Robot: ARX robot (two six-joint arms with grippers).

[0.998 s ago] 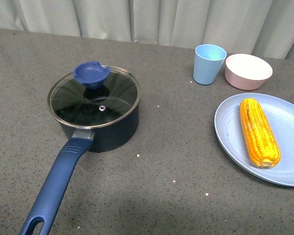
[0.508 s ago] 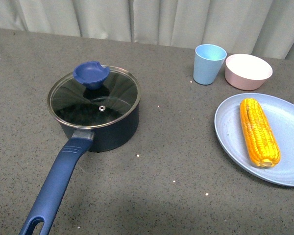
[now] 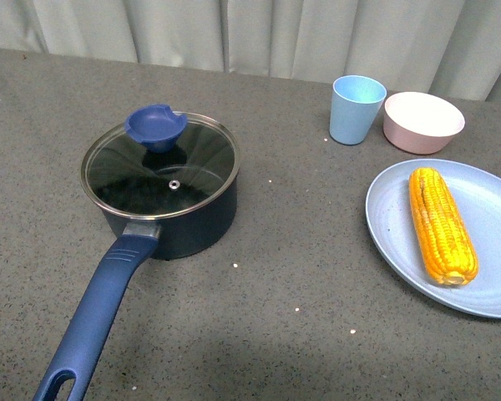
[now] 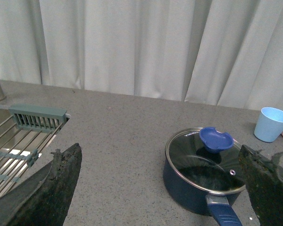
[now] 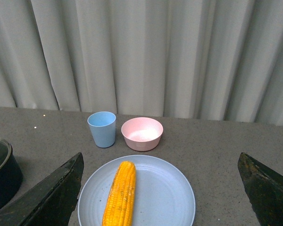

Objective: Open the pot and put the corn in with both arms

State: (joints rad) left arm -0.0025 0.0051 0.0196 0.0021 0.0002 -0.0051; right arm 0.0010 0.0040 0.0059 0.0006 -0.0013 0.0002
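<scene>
- Pot [image 3: 188, 225] in front view stands left, glass lid [image 3: 160, 167] on, handle [image 3: 100, 309] pointing toward the camera; corn [image 3: 441, 225] lies on blue plate [image 3: 493, 209] at right, long axis near-to-far
- Left wrist view: left gripper [image 4: 159, 153] spread wide, empty; pot ahead between its jaws
- Right wrist view: right gripper [image 5: 160, 160] spread wide, empty; corn ahead, lengthwise between its jaws

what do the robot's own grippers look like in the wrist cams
Only finger parts show. The left gripper has two flat, wedge-shaped black fingers with a rough, pitted surface; the right gripper looks the same. No cables, lights or markings are visible, and the front view shows no arm.
</scene>
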